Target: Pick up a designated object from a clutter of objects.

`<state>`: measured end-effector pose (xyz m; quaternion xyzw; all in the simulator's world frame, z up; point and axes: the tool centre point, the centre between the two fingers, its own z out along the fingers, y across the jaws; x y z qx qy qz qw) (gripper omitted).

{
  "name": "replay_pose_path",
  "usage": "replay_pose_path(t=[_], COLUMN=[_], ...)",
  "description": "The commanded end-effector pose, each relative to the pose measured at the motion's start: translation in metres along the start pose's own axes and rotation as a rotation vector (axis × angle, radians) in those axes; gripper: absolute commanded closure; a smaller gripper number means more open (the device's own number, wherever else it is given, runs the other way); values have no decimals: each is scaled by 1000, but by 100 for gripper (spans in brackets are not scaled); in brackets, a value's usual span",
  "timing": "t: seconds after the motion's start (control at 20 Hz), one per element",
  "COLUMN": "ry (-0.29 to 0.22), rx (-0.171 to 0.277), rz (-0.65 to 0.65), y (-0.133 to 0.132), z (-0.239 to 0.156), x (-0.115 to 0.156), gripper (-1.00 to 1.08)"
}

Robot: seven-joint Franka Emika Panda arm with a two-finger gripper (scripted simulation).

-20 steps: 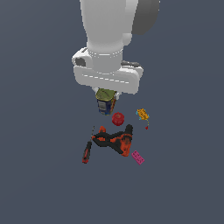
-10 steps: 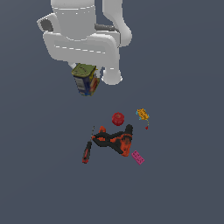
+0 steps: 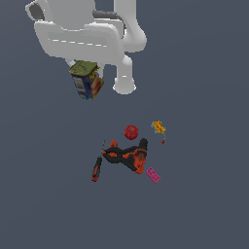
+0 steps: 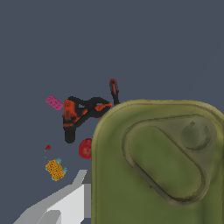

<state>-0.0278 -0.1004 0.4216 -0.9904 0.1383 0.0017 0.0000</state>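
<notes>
Compared with half a second ago, the can is seen carried higher and further toward the exterior view's left, well clear of the clutter. It is held clamped in the end effector, olive top filling the wrist view. Its blue, yellow and red label cannot be read. The drill, screwdriver, round red piece, pink box and orange-yellow bit are left unmoved on the grey surface.
</notes>
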Motion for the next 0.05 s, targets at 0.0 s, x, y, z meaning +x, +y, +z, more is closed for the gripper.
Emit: replay_pose_path(t=[0.0], ry=[3], rx=[0], rz=[-1], y=[-1], z=[-1], x=[1], gripper=[108])
